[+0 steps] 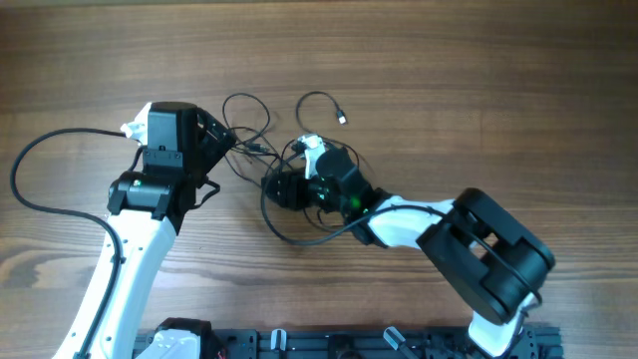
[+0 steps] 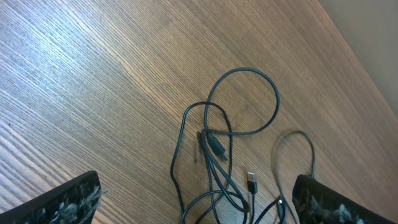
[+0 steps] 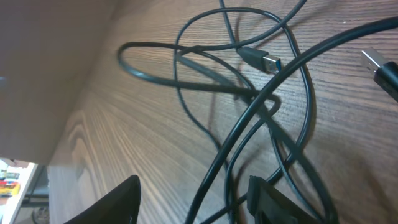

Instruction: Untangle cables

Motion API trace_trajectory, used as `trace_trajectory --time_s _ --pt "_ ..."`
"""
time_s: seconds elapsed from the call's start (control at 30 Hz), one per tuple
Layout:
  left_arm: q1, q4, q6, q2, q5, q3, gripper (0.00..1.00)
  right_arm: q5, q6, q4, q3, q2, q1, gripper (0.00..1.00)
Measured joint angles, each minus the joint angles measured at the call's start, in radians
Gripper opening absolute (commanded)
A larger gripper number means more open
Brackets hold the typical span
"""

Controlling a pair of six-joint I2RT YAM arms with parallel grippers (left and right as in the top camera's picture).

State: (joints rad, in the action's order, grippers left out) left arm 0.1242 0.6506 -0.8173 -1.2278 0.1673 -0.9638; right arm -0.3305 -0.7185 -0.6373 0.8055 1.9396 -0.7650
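Here, our right gripper [image 3: 193, 202] straddles the cables [image 3: 261, 99]; its fingers [image 3: 277, 199] block the contact, so we cannot tell if it pinches. Our left gripper [image 2: 193, 202] hangs spread wide over the loops. Farthest, one plug [image 1: 342, 118] lies loose on the table [image 1: 498, 80].

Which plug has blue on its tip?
The dark plug near the top middle of the right wrist view. The other plug, at the right edge, shows only silver.

arms [image 1: 135, 244] [image 1: 488, 254]: 2 | hands [image 1: 227, 140] [image 1: 284, 187]: 2 | plugs [image 2: 215, 145] [image 2: 252, 183]: at least 3 | cables [image 2: 245, 70]: tangled, uncountable
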Motion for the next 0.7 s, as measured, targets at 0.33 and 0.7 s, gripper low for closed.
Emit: trace_trajectory --time_s 0.33,0.7 --pt "0.0 0.0 0.0 0.0 0.0 0.0 1.0 -0.169 0.008 0.2 0.102 0.002 0.073 0.05" --pt "0.0 -0.001 0.0 0.0 0.0 0.0 1.0 -0.379 0.286 0.736 0.105 -0.908 0.539 0.05"
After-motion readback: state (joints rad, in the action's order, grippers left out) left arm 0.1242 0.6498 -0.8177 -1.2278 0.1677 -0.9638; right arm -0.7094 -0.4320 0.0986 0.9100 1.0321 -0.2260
